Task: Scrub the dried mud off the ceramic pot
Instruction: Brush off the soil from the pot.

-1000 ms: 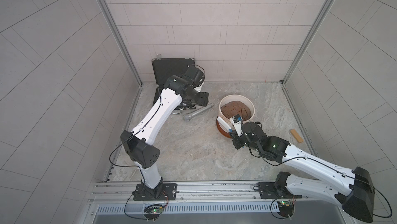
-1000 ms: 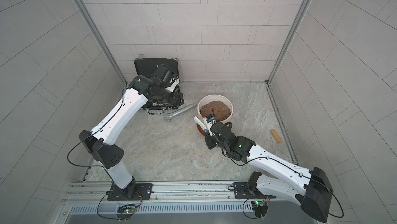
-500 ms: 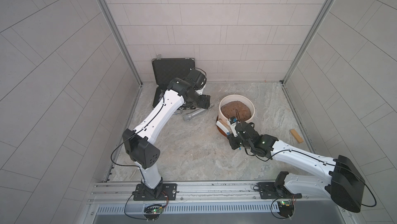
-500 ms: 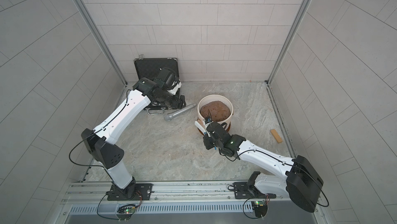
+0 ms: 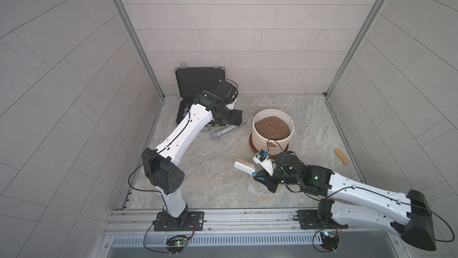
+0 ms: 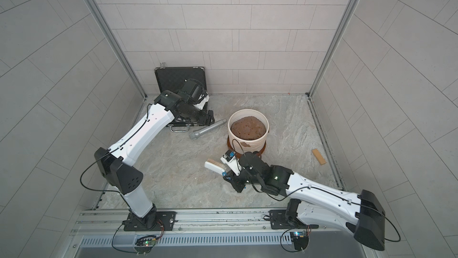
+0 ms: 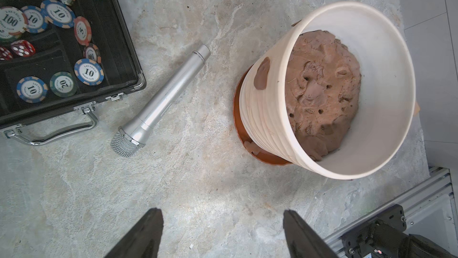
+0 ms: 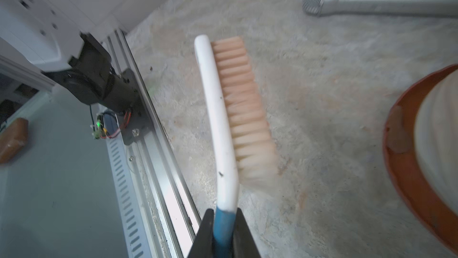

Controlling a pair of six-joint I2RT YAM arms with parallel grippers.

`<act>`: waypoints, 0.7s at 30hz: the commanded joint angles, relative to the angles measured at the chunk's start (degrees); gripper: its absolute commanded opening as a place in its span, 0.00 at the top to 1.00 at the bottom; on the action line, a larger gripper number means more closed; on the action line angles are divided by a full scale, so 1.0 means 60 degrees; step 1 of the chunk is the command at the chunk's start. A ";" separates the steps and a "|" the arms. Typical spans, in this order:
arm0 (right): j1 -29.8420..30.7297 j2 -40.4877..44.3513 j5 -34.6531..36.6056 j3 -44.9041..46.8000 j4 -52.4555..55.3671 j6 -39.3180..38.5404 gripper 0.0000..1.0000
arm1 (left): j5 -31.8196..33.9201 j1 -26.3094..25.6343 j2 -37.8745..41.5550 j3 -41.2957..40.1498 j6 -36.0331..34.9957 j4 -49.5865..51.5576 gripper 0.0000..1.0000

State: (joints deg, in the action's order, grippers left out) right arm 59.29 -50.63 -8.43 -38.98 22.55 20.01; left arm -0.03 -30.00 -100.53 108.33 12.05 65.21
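Farthest left on my feed, an open black case [image 5: 195, 80] sits against the back wall, with poker chips [image 7: 88, 72] and red dice scattered inside it. My left pincer [image 7: 220, 219] hangs above the worktop [image 5: 210, 182] beside that case, its jaws released wide with nothing between them. Just below it lies a silver microphone [image 5: 226, 132] on its side, its mesh head pointing toward my end of the cell. Next comes the brush [image 5: 244, 167], white-backed with pale bristles that face the pot; it is close to the pot but apart from it, and the right wrist view shows it blurred. The ceramic pot [image 5: 262, 142] stands upright on a reddish-brown saucer [image 7: 236, 110] near the middle of the worktop, filled with a lumpy brown soil mound [image 5: 272, 130]. The dried mud [image 7: 262, 76] shows as one patch high on the ribbed wall under the rim on the microphone's side and another [image 5: 272, 143] on the wall facing me; a further brown patch lies on the saucer at the pot's foot. My right pincer [image 8: 223, 222] is clenched on the brush's blue handle, low in front of the pot. Far right, a small wooden block [image 5: 342, 156] lies near the side wall.
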 commanded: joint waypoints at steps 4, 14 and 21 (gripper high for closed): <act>-0.1042 0.2500 0.2055 0.0352 0.1347 0.1208 1.00 | -0.0555 0.0012 0.0163 -0.0302 0.0334 -0.0244 0.22; -0.2850 0.4559 0.0077 0.2314 0.0304 0.1966 1.00 | -0.0006 -0.1108 -0.1842 0.1302 0.0833 0.0504 0.24; -0.2857 0.5940 0.0573 0.2341 0.2021 0.2144 1.00 | 0.0782 -0.1544 -0.3487 0.3303 0.1205 0.1054 0.26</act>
State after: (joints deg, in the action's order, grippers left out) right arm 42.35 -15.11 -5.06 -24.10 32.29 31.88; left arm 2.00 -38.46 -119.85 123.59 17.87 68.27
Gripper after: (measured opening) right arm 0.157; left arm 0.738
